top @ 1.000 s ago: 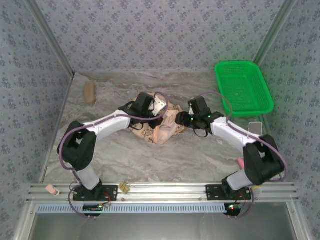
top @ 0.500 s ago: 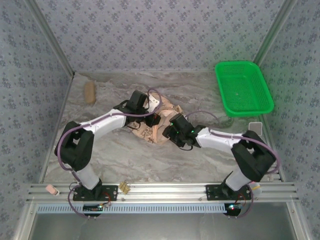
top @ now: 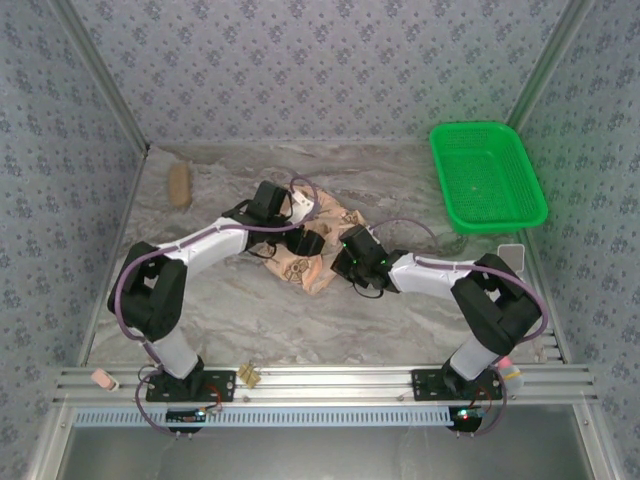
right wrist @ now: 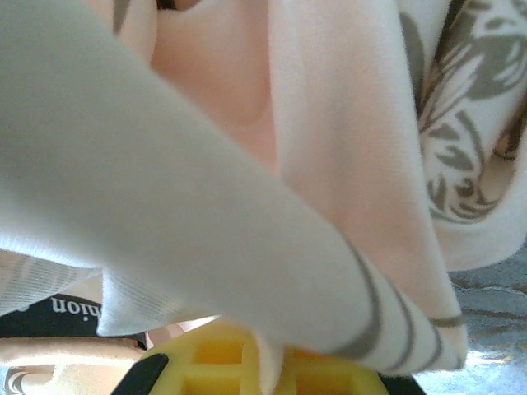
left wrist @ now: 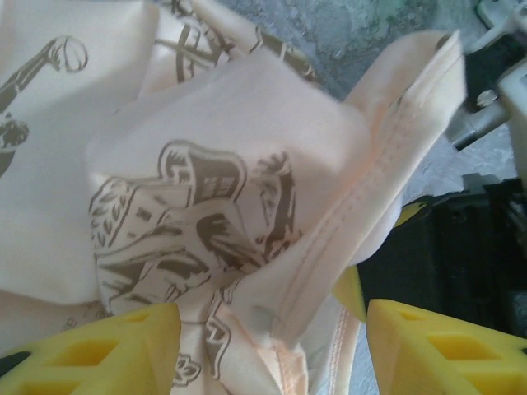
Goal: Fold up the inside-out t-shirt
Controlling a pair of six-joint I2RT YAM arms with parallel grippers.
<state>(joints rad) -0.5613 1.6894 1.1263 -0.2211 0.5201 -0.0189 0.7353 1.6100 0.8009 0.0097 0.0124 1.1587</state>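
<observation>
The inside-out t-shirt (top: 303, 268) is lying bunched in a crumpled heap around the middle of the marbled table (top: 400, 320), well apart from the green basket (top: 488, 175) at the far right, and both arms are reaching in to it from either side, apparently because the heap has to be opened out and spread flat before any fold can be laid. The left gripper (top: 308, 241) is hovering at the left, far part of the bundle. In the left wrist view its yellow fingers (left wrist: 90, 350) are standing spread, with a stitched hem fold of the printed cloth (left wrist: 206, 164) hanging loosely in the gap between them and not being squeezed. The right gripper (top: 340, 262) is pressing into the right, near side of the heap. In the right wrist view its yellow pads (right wrist: 222, 362) are pressed together, pinching a pale layer of the cloth that is draping up and over the camera. As a judgement, the right arm is taking the hold while the left is free to move to another edge
</observation>
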